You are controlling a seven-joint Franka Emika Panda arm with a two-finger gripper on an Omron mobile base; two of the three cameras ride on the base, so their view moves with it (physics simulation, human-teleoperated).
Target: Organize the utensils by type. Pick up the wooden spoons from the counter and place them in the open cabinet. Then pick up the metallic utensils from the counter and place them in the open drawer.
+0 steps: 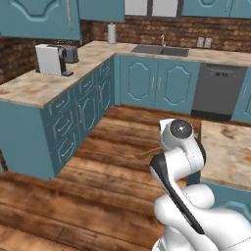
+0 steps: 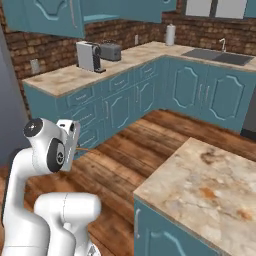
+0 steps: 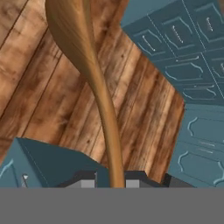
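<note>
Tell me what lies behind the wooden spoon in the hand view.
Behind the wooden spoon, held by the gripper, lie brown floor planks and teal drawer fronts. The strip of floor directly behind its handle and bowl is covered.

Open wood floor ahead (counter right).

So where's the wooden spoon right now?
In the hand view, the wooden spoon is held in the gripper, its bowl pointing out over the wood floor.
</note>
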